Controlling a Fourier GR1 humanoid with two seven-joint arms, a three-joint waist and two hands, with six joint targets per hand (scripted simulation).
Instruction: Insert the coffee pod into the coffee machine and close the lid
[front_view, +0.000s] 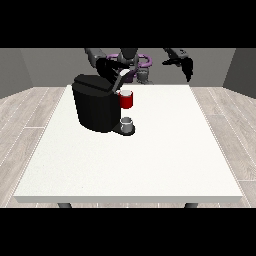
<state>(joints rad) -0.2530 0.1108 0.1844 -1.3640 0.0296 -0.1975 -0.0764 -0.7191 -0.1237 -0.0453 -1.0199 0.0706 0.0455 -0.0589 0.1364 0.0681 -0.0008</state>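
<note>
Front view. A black coffee machine (95, 107) stands on the white table (150, 160), toward the view's left and nearer the robot than the camera. Its red pod holder (127, 100) juts from the machine's right side, and a small grey cup (127, 123) sits on the machine's base just below that holder. The lid (116, 84) looks raised, slanting up from the machine's top toward the view's right, so the closing step is probably not yet done.

A small pale shape, likely the coffee pod (124, 93), shows at the holder's open top. Whether it is fully seated or only resting on the rim cannot be told.

The hand at the view's left (111, 65) is above the machine, just behind the lid and close to it. Its fingers blend into the dark lid, so I cannot tell whether they are spread, curled or touching anything.

The hand at the view's right (187, 66) hangs in the air well to the right of the machine, beyond the table's far edge, fingers pointing loosely downward and holding nothing.

Risks, as I judge them: if the pod sits crooked, the lid could jam on it or knock it off past the cup. A push on the lid from too far back might slide or tilt the whole machine instead of shutting it.
</note>
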